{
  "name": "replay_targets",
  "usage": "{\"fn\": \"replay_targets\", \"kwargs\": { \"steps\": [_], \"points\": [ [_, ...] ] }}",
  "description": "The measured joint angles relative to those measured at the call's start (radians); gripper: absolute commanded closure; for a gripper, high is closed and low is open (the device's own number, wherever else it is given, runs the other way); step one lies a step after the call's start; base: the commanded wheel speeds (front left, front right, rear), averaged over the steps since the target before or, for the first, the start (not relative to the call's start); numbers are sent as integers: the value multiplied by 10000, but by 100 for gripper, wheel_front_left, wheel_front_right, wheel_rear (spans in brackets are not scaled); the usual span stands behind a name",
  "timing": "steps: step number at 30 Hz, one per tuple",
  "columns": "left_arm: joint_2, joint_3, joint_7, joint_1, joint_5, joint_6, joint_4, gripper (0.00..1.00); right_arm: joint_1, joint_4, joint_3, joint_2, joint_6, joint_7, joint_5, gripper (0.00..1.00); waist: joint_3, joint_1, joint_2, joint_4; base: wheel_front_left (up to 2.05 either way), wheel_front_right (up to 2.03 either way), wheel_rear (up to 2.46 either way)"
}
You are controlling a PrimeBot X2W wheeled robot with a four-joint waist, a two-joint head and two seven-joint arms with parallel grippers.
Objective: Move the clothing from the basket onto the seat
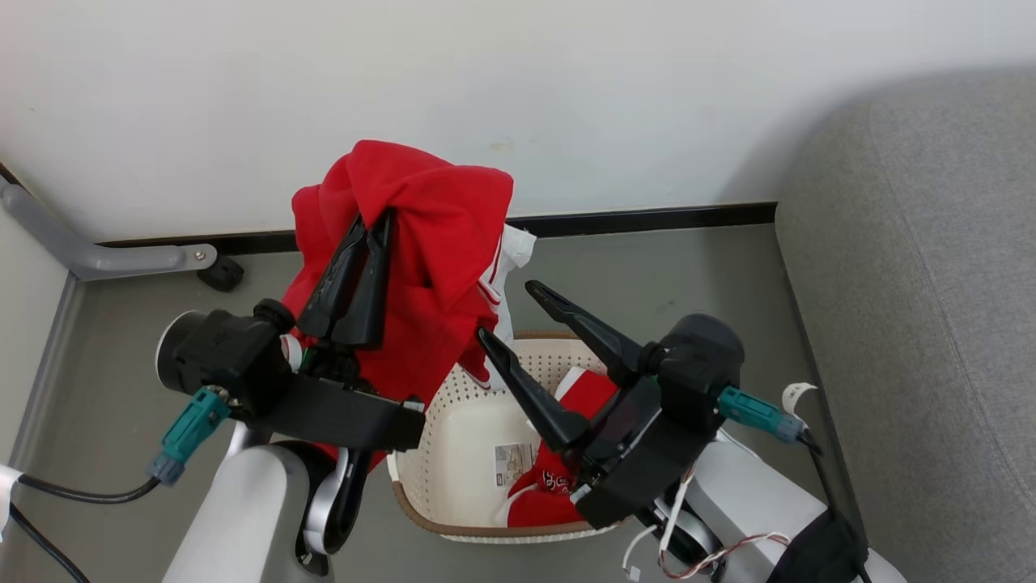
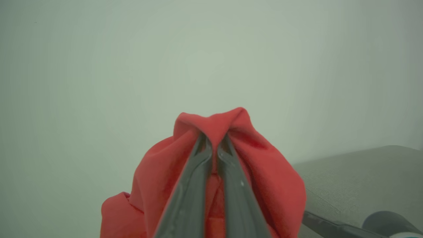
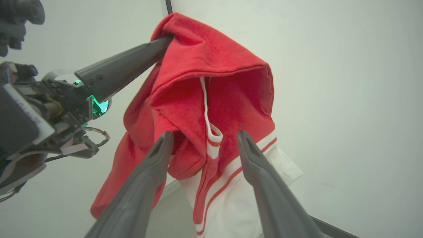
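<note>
Your left hand (image 1: 374, 217) is pinched shut on the red clothing (image 1: 437, 243), which hangs from it above the basket (image 1: 453, 405); your right hand (image 1: 505, 308) gapes empty. Swing high, beyond that hand, to the seat (image 1: 914, 283)

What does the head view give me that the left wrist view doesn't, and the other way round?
Head view adds: the basket below, a second red garment lying in it beside the label, and the right gripper open above it, holding nothing. Left wrist view adds: a close look along the fingers, pressed together on a fold of the lifted garment that peaks over their tips. Shared: the left gripper shut on that garment, and the grey sofa to the right.
</note>
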Motion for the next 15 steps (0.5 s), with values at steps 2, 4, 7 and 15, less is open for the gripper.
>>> {"fn": "replay_targets", "kwargs": {
  "steps": [2, 4, 7, 15],
  "points": [
    [4, 0, 0, -42, 0, -4, 4, 100, -18, 113, 117, 2, 0, 56, 84, 0, 23, 0, 0, 18, 0, 0, 0],
    [-8, -42, 0, -92, 2, -2, -10, 100, -112, 240, 251, 6, 0, 84, 190, 0, 45, 0, 0, 37, 0, 0, 0],
    [-58, -136, -2, -121, 31, -6, -40, 100, -313, 366, 418, 10, 0, 88, 339, 0, 70, 0, 0, 64, 0, 0, 0],
    [-92, -194, -17, -194, 104, -75, -81, 100, -664, 761, 700, 25, 2, 86, 777, 0, 113, 0, 0, 148, 0, 0, 0]
  ]
}}
